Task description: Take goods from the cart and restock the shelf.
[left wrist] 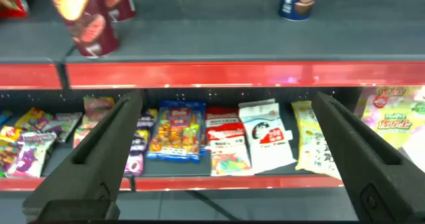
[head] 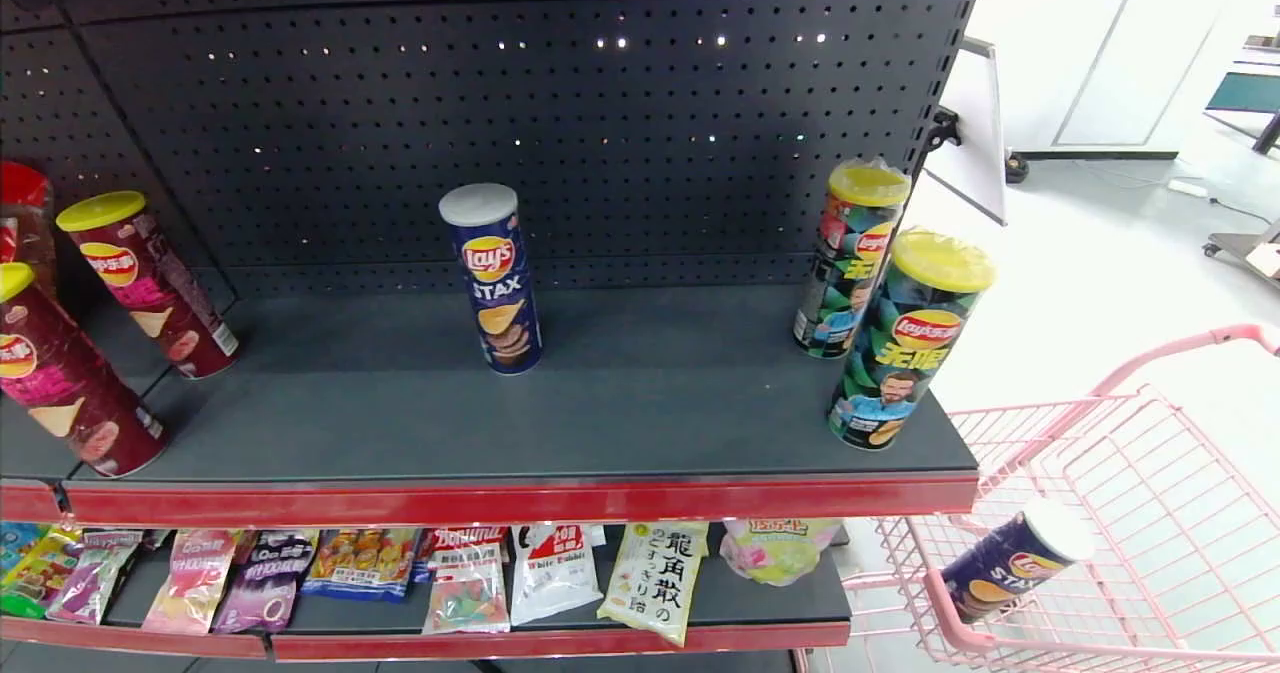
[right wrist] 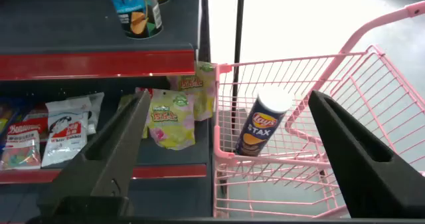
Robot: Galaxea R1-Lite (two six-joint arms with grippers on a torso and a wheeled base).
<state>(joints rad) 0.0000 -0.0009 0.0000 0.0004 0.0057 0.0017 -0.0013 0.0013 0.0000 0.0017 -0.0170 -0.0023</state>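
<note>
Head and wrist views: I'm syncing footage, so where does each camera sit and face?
Head view: on the head, looking forward and down at the upper shelf and pink cart.
Left wrist view: on the left wrist, facing the snack bags below; open left gripper frames them.
Right wrist view: on the right wrist, facing the cart's blue can; open right gripper frames it.
Shared: head and right wrist views both show that can.
</note>
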